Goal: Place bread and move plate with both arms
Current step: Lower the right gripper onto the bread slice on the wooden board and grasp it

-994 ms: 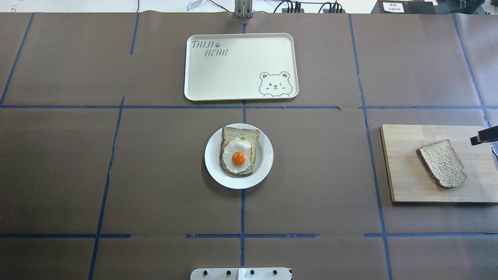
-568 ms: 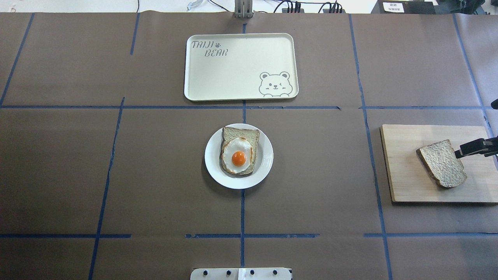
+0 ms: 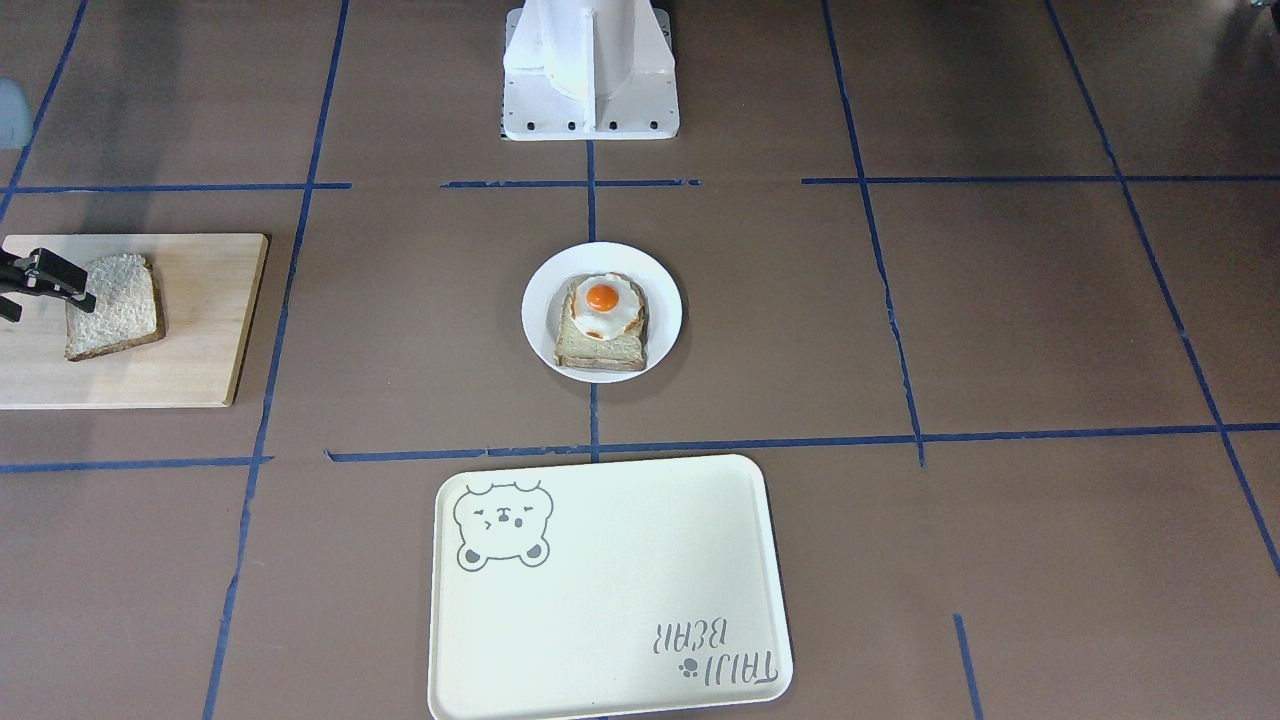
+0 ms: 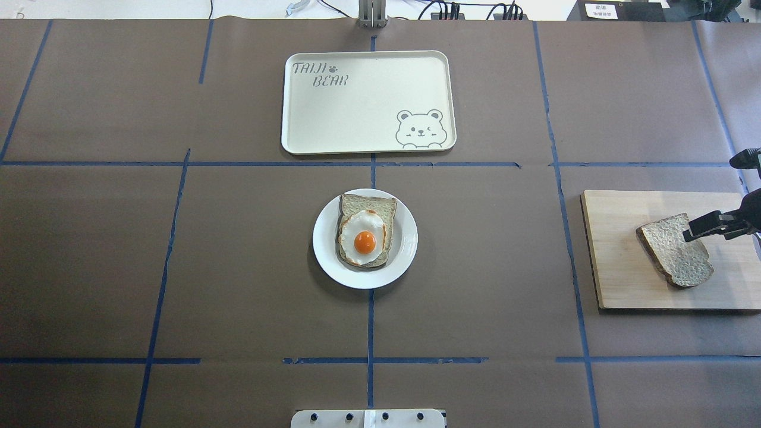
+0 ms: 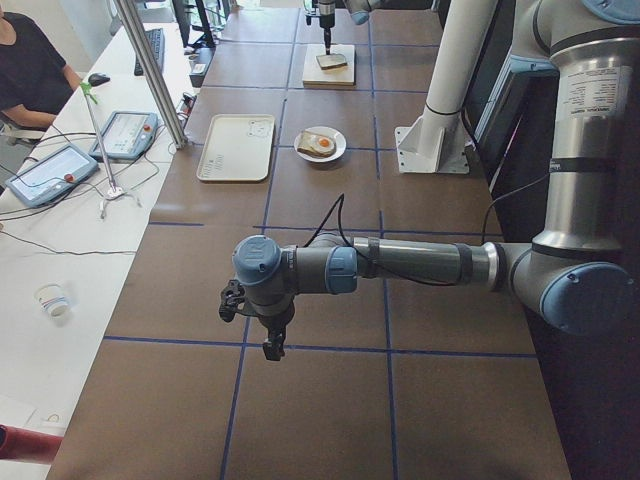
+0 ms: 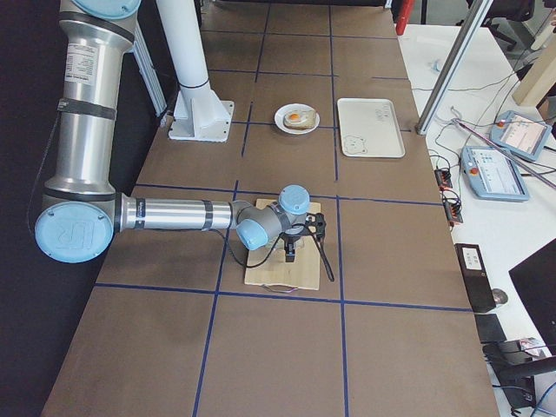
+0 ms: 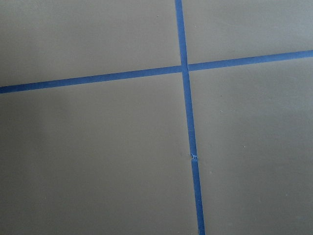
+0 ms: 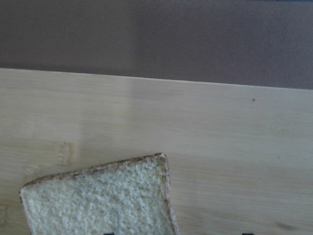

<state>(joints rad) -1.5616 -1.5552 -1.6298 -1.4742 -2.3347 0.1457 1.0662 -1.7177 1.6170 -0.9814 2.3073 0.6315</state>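
The plain brown bread slice [image 4: 675, 252] lies on a wooden board [image 4: 618, 267] at the right; it also shows in the front view [image 3: 112, 305] and the right wrist view [image 8: 98, 200]. My right gripper [image 4: 713, 228] is open and hovers over the slice's far right corner, one finger above the bread; it also shows in the front view [image 3: 35, 290]. The white plate [image 4: 404, 238] sits at the table's middle and bears a slice with a fried egg [image 4: 364, 238]. My left gripper [image 5: 270, 335] shows only in the exterior left view, above bare table far to the left; it is open.
A cream rectangular tray with a bear drawing [image 4: 357, 119] lies beyond the plate. The white pedestal base [image 3: 590, 90] stands on the robot's side. Blue tape lines cross the brown table cover.
My right gripper has come in from the right edge, moving left over the board until its finger is above the bread's far right corner. Bread and plate have not moved.
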